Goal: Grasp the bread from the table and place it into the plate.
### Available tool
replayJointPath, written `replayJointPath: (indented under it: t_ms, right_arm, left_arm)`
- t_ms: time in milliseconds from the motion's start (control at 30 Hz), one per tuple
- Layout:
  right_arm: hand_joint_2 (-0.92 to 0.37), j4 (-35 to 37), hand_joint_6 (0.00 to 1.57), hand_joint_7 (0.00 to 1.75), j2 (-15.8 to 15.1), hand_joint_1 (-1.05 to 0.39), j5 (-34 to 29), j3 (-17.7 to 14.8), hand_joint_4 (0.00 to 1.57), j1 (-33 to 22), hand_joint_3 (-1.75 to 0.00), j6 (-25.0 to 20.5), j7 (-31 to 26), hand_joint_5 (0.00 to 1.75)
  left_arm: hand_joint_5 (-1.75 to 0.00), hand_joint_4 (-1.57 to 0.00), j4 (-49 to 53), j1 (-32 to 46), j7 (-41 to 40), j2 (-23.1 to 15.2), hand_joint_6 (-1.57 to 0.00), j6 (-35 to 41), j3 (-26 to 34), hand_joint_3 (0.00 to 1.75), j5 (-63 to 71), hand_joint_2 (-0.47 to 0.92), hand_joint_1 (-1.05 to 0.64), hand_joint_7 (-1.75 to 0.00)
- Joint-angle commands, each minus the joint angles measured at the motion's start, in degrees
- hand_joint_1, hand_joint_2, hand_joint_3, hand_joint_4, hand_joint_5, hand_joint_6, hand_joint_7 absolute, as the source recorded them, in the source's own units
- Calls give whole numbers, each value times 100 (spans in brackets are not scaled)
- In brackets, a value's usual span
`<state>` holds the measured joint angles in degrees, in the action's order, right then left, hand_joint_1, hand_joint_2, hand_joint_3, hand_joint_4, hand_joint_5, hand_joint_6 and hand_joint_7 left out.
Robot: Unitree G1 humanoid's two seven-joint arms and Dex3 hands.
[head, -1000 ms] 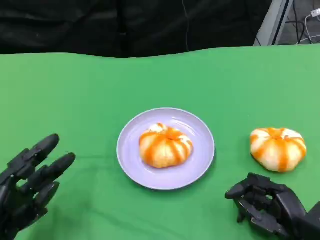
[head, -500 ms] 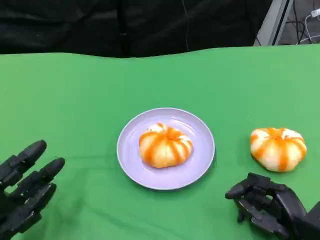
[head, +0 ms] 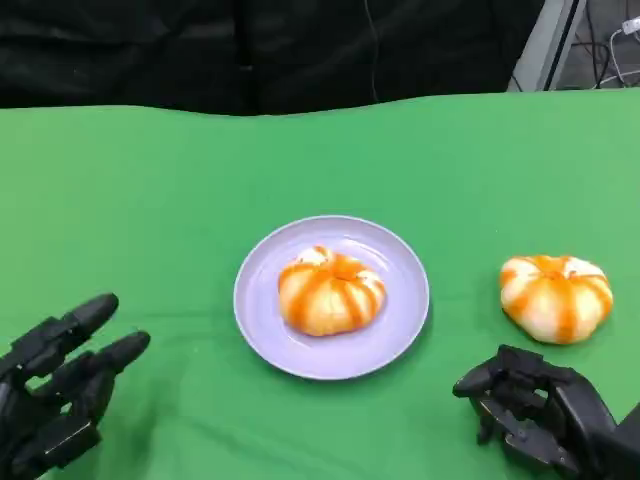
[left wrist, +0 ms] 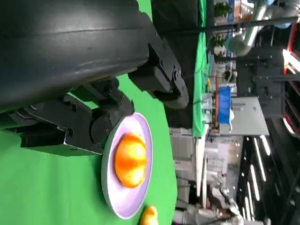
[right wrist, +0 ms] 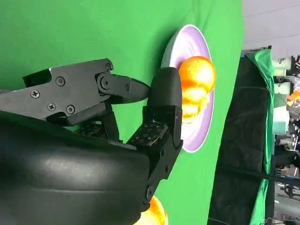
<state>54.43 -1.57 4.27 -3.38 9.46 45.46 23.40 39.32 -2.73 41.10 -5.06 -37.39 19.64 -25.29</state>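
Sitting at the centre of a lilac plate (head: 262,315) on the green worktop (head: 150,200), one orange-striped bread (head: 330,290) rests; a second bun (head: 556,296) lies beside the plate, near the right hand (head: 535,410), fingers curled, holding nothing; left hand (head: 55,390) fingers spread, released

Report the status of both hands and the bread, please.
Left hand open, empty. Right hand curled, empty, near the bread on the table. Another bread lies in the plate. Nothing in the way.
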Motion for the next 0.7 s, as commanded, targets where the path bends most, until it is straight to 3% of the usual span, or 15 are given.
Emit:
replayJointPath:
  t_ms: [33,100,167,333,700]
  right_arm:
    - [-92,110,81,94,-138,-26,18,-43,66,-23,-44,-84,2,171]
    - [-92,123,81,94,-136,-26,11,-46,66,-17,-44,-75,-7,171]
    - [-92,132,81,94,-133,-26,6,-48,65,-13,-44,-68,-15,170]
    - [-92,152,81,94,-131,-26,63,-77,65,5,-44,-93,59,171]
    - [-92,111,81,95,-157,-27,54,-96,66,-18,-43,-100,47,171]
  left_arm:
    - [-138,-97,225,-155,-340,-13,-100,-595,22,88,310,77,13,-103]
    - [-154,-99,315,-187,-465,5,-96,-825,30,89,406,77,9,-128]
    - [-164,-96,379,-206,-540,8,-89,-961,20,101,451,70,7,-141]
    - [-171,-91,490,-247,-719,-32,-84,-1027,13,104,527,68,4,-148]
    - [-171,-89,551,-262,-607,-16,-83,-695,80,98,145,72,6,-148]
